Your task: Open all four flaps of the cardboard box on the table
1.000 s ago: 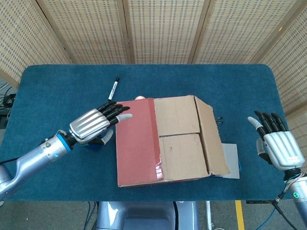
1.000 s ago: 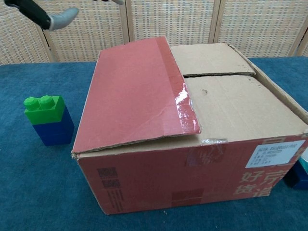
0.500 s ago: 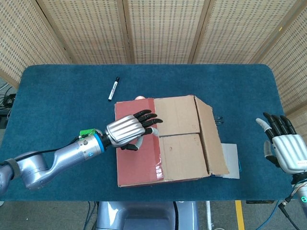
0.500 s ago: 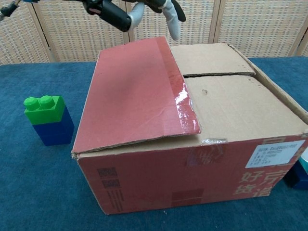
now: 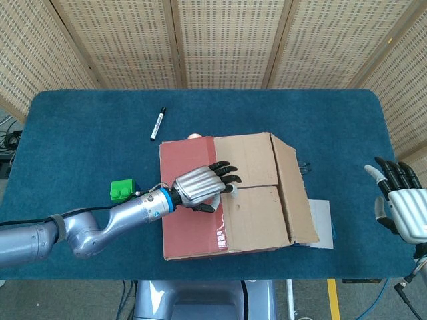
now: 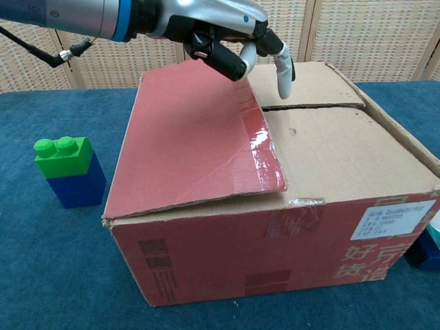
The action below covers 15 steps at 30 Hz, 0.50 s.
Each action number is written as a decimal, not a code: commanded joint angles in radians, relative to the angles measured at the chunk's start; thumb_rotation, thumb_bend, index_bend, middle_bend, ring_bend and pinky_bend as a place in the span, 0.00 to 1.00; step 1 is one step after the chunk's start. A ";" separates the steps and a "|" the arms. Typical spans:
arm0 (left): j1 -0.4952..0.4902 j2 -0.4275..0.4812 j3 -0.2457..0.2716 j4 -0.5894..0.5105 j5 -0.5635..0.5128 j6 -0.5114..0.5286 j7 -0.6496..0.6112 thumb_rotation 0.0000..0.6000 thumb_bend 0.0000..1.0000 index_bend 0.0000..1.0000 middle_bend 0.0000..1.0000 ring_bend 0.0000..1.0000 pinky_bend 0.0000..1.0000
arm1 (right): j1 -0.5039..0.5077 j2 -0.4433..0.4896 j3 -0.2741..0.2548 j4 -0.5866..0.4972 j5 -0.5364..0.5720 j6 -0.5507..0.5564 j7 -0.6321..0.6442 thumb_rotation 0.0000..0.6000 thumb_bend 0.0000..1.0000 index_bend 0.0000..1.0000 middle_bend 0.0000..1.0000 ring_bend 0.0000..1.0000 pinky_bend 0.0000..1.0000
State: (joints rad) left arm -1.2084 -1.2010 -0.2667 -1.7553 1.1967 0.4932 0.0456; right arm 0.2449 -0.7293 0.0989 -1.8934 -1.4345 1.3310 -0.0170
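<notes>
The cardboard box (image 5: pixel 233 193) (image 6: pixel 275 192) stands mid-table with its flaps down: a red flap (image 5: pixel 188 200) (image 6: pixel 192 137) on the left overlapping two brown ones (image 5: pixel 250 187), and a brown flap (image 5: pixel 293 193) along the right. My left hand (image 5: pixel 202 185) (image 6: pixel 230 38) reaches over the red flap's inner edge, fingers spread and curved down above the seam, holding nothing. Contact with the cardboard is not clear. My right hand (image 5: pixel 400 207) hovers open off the table's right edge, far from the box.
A green-and-blue block stack (image 5: pixel 122 190) (image 6: pixel 69 172) stands left of the box. A black marker (image 5: pixel 157 123) lies behind it. White paper (image 5: pixel 321 223) pokes out under the box's right side, and a blue item (image 6: pixel 426 247) sits there.
My left hand has swept rightward from the box's left edge, across the red flap, to its inner edge. My right hand has drifted further right.
</notes>
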 commanded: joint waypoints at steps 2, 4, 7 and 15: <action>-0.031 -0.023 0.022 0.018 -0.058 0.005 0.044 0.53 0.98 0.32 0.18 0.03 0.00 | -0.006 0.003 0.000 0.002 -0.002 0.004 0.007 1.00 0.78 0.10 0.03 0.00 0.00; -0.040 -0.023 0.029 0.017 -0.076 0.005 0.058 0.53 0.98 0.32 0.18 0.03 0.00 | -0.008 0.004 0.001 0.004 -0.002 0.005 0.008 1.00 0.78 0.10 0.03 0.00 0.00; -0.052 -0.017 0.041 0.009 -0.100 0.012 0.082 0.53 0.97 0.32 0.19 0.04 0.00 | -0.010 0.004 0.003 0.004 -0.003 0.007 0.010 1.00 0.78 0.10 0.03 0.00 0.00; -0.061 -0.001 0.065 -0.014 -0.120 0.045 0.126 0.53 0.96 0.40 0.25 0.08 0.00 | -0.012 0.001 0.006 0.009 -0.004 0.003 0.020 1.00 0.78 0.10 0.03 0.00 0.00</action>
State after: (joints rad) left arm -1.2681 -1.2034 -0.2044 -1.7673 1.0783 0.5360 0.1698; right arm 0.2329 -0.7283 0.1053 -1.8849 -1.4387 1.3340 0.0029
